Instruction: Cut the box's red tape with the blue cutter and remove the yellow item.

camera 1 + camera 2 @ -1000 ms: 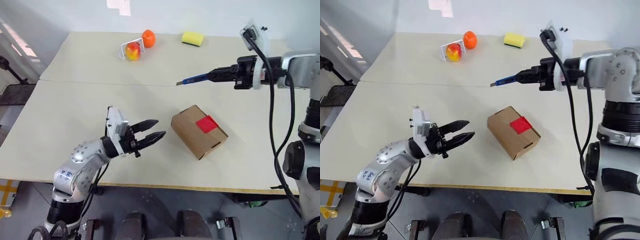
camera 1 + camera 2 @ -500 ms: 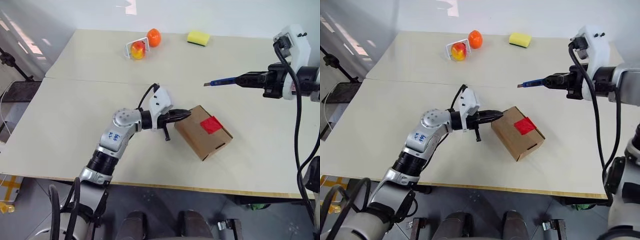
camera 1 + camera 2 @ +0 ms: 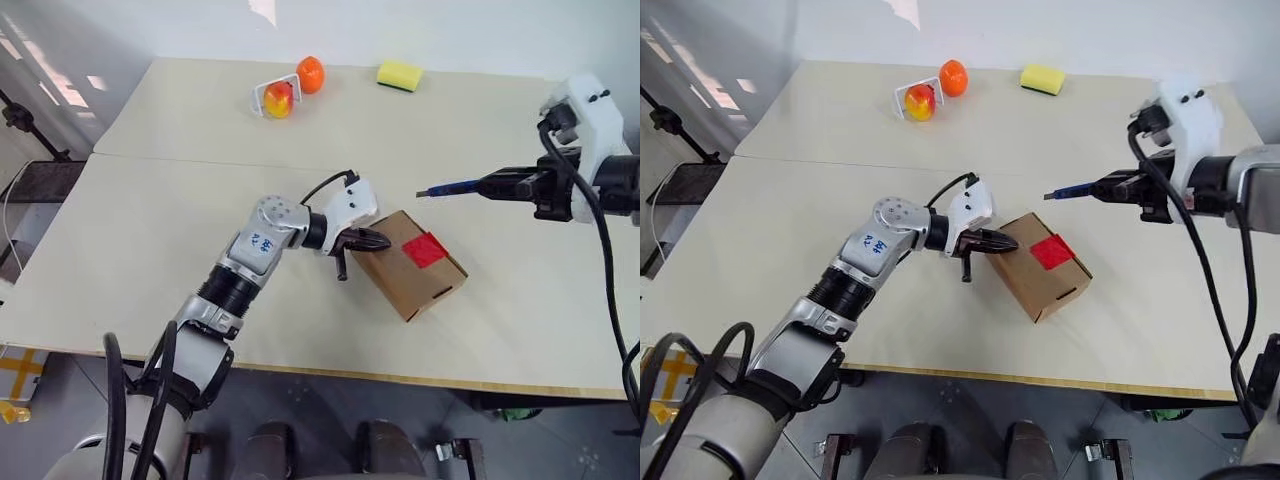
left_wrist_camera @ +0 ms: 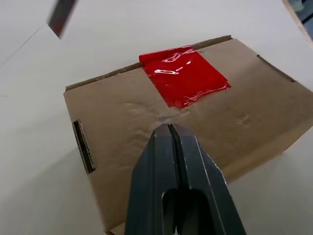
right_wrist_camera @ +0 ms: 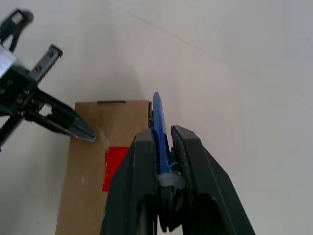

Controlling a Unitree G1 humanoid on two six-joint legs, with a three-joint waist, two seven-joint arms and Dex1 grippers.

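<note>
Flanking the box (image 3: 408, 263): closed left pincer (image 3: 377, 240), fruit (image 3: 278, 99) beyond.

A pale cream rectangular worktop (image 3: 150, 230) fills the scene, a thin straight seam (image 3: 200, 162) running across it. A plain white wall (image 3: 450, 30) rises behind its far edge. Grey floor (image 3: 60, 400) shows below the near edge, with yellow tape markings (image 3: 15, 375) at the left.
</note>
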